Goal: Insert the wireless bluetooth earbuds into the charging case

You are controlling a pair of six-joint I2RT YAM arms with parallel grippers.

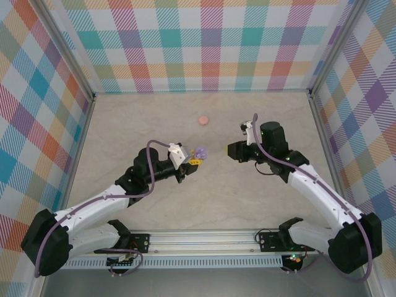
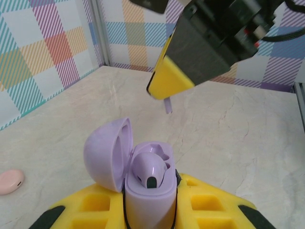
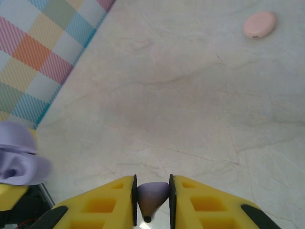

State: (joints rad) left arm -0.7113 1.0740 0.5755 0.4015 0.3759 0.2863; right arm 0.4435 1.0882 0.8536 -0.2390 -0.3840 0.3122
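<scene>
My left gripper (image 1: 192, 160) (image 2: 151, 191) is shut on the lilac charging case (image 2: 148, 200) (image 1: 199, 152), holding it upright above the table. Its lid (image 2: 107, 152) hangs open to the left. One lilac earbud (image 2: 150, 168) sits in a socket of the case. My right gripper (image 3: 152, 202) (image 1: 230, 150) is shut on a second lilac earbud (image 3: 152, 193), stem pointing down between the yellow fingers (image 3: 102, 205). In the left wrist view, the right gripper's yellow finger (image 2: 167, 81) hovers above and beyond the case, with the earbud's stem (image 2: 167, 105) poking out below it. The case (image 3: 19, 160) lies at the far left of the right wrist view.
A pale pink rounded disc (image 1: 203, 119) (image 2: 10, 181) (image 3: 259, 25) lies on the marble tabletop (image 1: 154, 124) behind the grippers. Plaid walls (image 1: 204, 43) enclose the table at the back and on both sides.
</scene>
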